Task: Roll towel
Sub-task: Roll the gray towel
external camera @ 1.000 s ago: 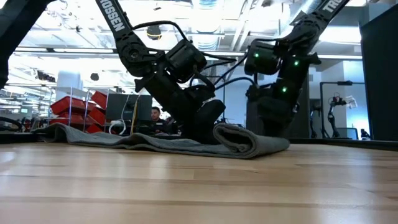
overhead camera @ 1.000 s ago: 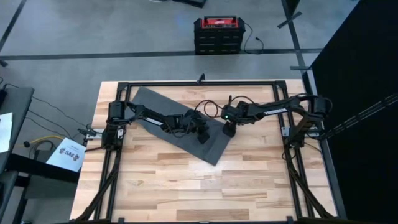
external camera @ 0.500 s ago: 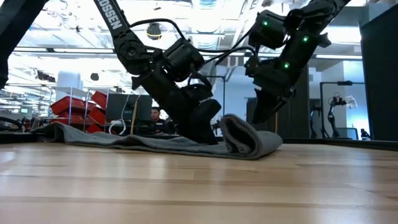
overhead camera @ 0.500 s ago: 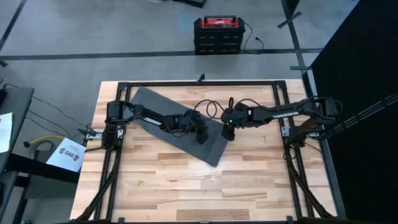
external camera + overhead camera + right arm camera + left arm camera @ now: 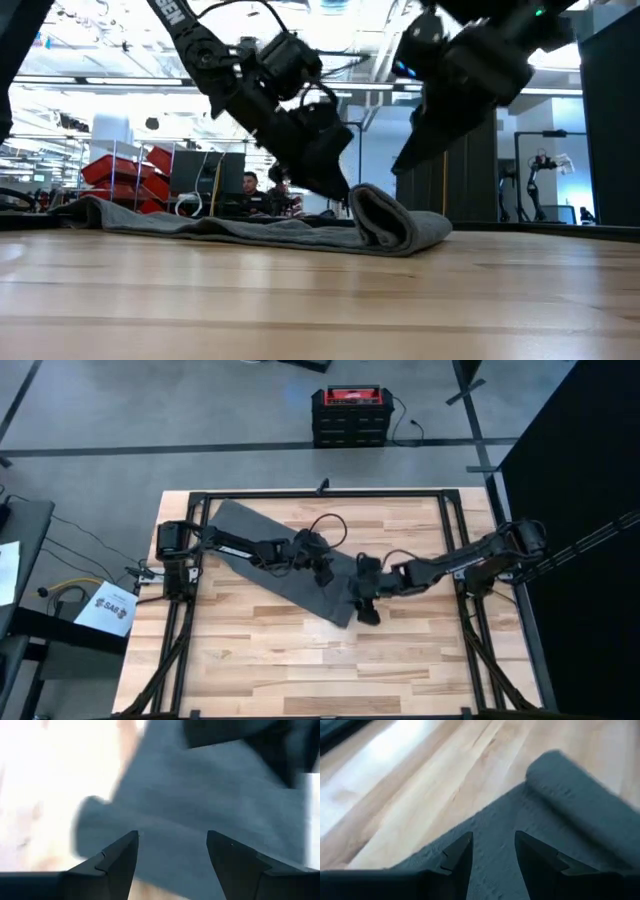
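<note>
Dark fingers of your left gripper (image 5: 492, 855) stand a little apart and hold nothing. It hangs just above the towel (image 5: 290, 558), near the middle. Your right gripper (image 5: 172, 855) is wide open and empty too, by the towel's rolled end (image 5: 385, 222). That grey towel lies slanted across the wooden table (image 5: 400, 660), flat at one end, with its near end curled up.

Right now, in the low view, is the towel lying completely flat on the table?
No: the towel's near end is curled up into a small fold.
</note>
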You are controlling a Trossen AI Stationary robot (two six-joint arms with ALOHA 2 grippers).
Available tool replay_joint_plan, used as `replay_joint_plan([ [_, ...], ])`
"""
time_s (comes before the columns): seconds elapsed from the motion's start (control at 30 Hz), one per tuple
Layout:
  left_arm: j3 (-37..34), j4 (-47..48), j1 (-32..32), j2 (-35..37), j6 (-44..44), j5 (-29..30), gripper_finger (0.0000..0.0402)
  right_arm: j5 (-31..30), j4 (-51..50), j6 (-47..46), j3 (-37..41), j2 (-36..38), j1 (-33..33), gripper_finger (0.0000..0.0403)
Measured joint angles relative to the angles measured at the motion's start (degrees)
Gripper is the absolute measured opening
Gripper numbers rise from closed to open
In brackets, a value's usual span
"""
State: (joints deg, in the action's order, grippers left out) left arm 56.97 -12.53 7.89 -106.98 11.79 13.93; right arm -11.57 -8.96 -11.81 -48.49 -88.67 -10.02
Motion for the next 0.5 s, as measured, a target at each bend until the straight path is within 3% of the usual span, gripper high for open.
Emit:
replay_joint_plan([
  [0.17, -0.2, 6.4, -4.3, 4.7, 0.7, -0.2, 0.0134, -0.4, 1.6, -2.4, 0.0, -1.5, -3.7, 0.0226],
  [0.33, -2.7, 6.5, -11.9, 5.6, 7.6, 0.1, 0.0134, -2.0, 2.5, -5.9, 0.4, -2.4, -7.0, 0.021],
  [0.4, -3.1, 4.3, -14.7, 3.8, 10.8, 1.0, 0.0133, -2.5, 2.0, -7.3, 0.5, -2.6, -8.0, 0.0172],
  [0.5, -3.3, 2.0, -17.7, 0.0, 15.2, 4.3, 0.0134, -2.6, 2.1, -8.3, 0.5, -3.4, -8.5, 0.0073],
])
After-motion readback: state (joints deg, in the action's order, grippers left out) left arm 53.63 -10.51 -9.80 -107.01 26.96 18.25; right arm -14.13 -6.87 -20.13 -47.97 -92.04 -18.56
